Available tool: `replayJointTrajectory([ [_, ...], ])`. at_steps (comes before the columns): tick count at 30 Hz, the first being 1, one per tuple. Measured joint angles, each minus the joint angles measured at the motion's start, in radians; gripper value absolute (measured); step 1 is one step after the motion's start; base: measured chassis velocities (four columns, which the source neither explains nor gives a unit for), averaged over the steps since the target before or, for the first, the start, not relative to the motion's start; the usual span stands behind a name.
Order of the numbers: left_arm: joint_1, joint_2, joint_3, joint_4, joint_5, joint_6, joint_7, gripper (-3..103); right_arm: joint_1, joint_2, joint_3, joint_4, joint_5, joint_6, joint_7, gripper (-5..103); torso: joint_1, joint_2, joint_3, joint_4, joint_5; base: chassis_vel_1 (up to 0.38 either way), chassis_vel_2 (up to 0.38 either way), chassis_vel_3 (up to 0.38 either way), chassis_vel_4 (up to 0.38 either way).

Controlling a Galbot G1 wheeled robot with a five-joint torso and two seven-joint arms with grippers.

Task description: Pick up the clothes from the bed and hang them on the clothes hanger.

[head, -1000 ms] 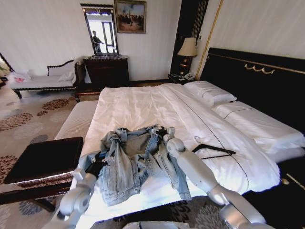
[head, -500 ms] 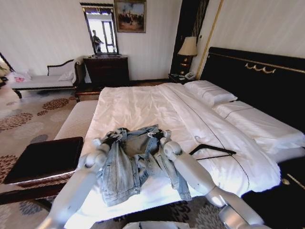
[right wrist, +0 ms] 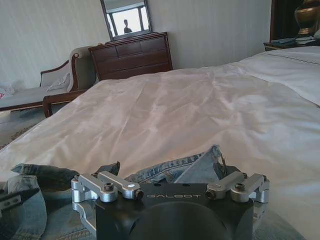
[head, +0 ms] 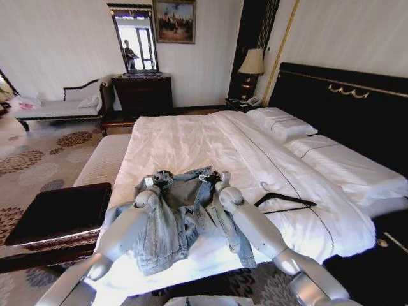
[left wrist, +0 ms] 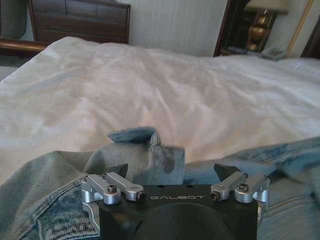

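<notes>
On the bed, near its foot: crumpled denim jacket, collar toward the headboard. Left end effector spread wide at the collar; right end effector equally wide alongside. Hanger lying right of the jacket.

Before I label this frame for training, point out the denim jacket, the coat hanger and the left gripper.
denim jacket (head: 167,231): head view, on its front panel.
coat hanger (head: 285,203): head view, on its black upper bar.
left gripper (head: 159,179): head view, between its fingertips at the jacket collar.
</notes>
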Motion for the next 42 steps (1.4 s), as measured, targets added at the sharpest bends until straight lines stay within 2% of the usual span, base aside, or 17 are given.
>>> replayJointTrajectory([
  [12, -0.086, -0.091, 0.033, 0.170, 0.039, -0.011, 0.029, 98, -0.010, 0.001, 0.030, 0.000, 0.003, 0.001, -0.004, 100, 0.000, 0.000, 0.000, -0.0002, 0.0001, 0.000, 0.000, 0.000, 0.000],
  [16, -0.110, -0.117, 0.034, 0.209, 0.050, -0.013, 0.024, 93, -0.013, -0.001, 0.040, 0.003, 0.005, 0.001, -0.005, 100, 0.000, 0.000, 0.000, -0.0002, 0.0000, 0.000, 0.000, 0.000, 0.000],
  [18, -0.113, -0.120, 0.030, 0.215, 0.050, -0.013, 0.020, 85, -0.017, -0.003, 0.046, 0.005, 0.004, 0.001, -0.006, 100, 0.000, 0.000, 0.000, -0.0003, 0.0000, 0.000, 0.000, 0.000, 0.000],
  [19, -0.113, -0.120, 0.030, 0.215, 0.050, -0.013, 0.020, 85, -0.017, -0.003, 0.046, 0.005, 0.004, 0.001, -0.006, 100, 0.000, 0.000, 0.000, -0.0003, 0.0000, 0.000, 0.000, 0.000, 0.000],
  [21, -0.111, -0.118, 0.022, 0.214, 0.048, -0.013, 0.015, 74, -0.024, -0.004, 0.051, 0.007, 0.003, 0.002, -0.006, 100, 0.000, 0.000, 0.000, -0.0003, 0.0001, 0.000, 0.000, 0.000, 0.000],
  [22, -0.107, -0.115, 0.019, 0.213, 0.047, -0.014, 0.014, 74, -0.026, -0.005, 0.054, 0.007, 0.002, 0.002, -0.007, 100, 0.000, 0.000, 0.000, -0.0001, 0.0001, 0.000, 0.000, 0.000, 0.000],
  [24, -0.103, -0.111, 0.015, 0.214, 0.046, -0.015, 0.014, 64, -0.029, -0.007, 0.057, 0.007, 0.001, 0.002, -0.008, 100, 0.000, 0.000, 0.000, 0.0000, -0.0002, 0.000, 0.000, 0.000, 0.000],
  [25, -0.103, -0.111, 0.015, 0.214, 0.046, -0.015, 0.014, 64, -0.029, -0.007, 0.057, 0.007, 0.001, 0.002, -0.008, 100, 0.000, 0.000, 0.000, 0.0000, -0.0002, 0.000, 0.000, 0.000, 0.000],
  [27, -0.098, -0.101, 0.007, 0.216, 0.044, -0.017, 0.014, 53, -0.031, -0.007, 0.061, 0.007, 0.001, 0.003, -0.009, 100, 0.000, 0.000, 0.000, 0.0000, -0.0002, 0.000, 0.000, 0.000, 0.000],
  [30, -0.094, -0.093, 0.005, 0.216, 0.042, -0.018, 0.014, 47, -0.032, -0.007, 0.062, 0.009, 0.002, 0.003, -0.009, 100, 0.000, 0.000, 0.000, -0.0001, -0.0001, 0.000, 0.000, 0.000, 0.000],
  [31, -0.091, -0.087, 0.004, 0.211, 0.042, -0.018, 0.016, 36, -0.032, -0.007, 0.062, 0.011, 0.003, 0.003, -0.009, 100, 0.000, 0.000, 0.000, 0.0000, -0.0001, 0.000, 0.000, 0.000, 0.000],
  [34, -0.085, -0.080, 0.003, 0.201, 0.040, -0.019, 0.021, 31, -0.032, -0.007, 0.063, 0.014, 0.005, 0.003, -0.008, 100, 0.000, 0.000, 0.000, 0.0000, -0.0002, 0.000, 0.000, 0.000, 0.000],
  [37, -0.072, -0.067, 0.001, 0.178, 0.032, -0.019, 0.020, 15, -0.032, -0.007, 0.063, 0.017, 0.006, 0.003, -0.007, 100, 0.000, 0.000, 0.000, -0.0001, -0.0001, 0.000, 0.000, 0.000, 0.000],
  [39, -0.067, -0.061, 0.001, 0.168, 0.027, -0.019, 0.020, 15, -0.033, -0.007, 0.063, 0.018, 0.006, 0.003, -0.007, 100, 0.000, 0.000, 0.000, -0.0001, -0.0002, 0.000, 0.000, 0.000, 0.000],
  [40, -0.057, -0.051, 0.000, 0.149, 0.020, -0.019, 0.019, 9, -0.035, -0.007, 0.063, 0.020, 0.006, 0.003, -0.006, 100, 0.000, 0.000, 0.000, -0.0001, -0.0001, 0.000, 0.000, 0.000, 0.000],
  [41, -0.054, -0.048, 0.000, 0.143, 0.018, -0.019, 0.019, 9, -0.036, -0.007, 0.063, 0.021, 0.006, 0.003, -0.006, 100, 0.000, 0.000, 0.000, -0.0002, -0.0001, 0.000, 0.000, 0.000, 0.000],
  [42, -0.042, -0.036, -0.003, 0.115, 0.006, -0.017, 0.017, 3, -0.038, -0.006, 0.064, 0.024, 0.005, 0.003, -0.006, 100, 0.000, 0.000, 0.000, 0.0000, -0.0003, 0.000, 0.000, 0.000, 0.000],
])
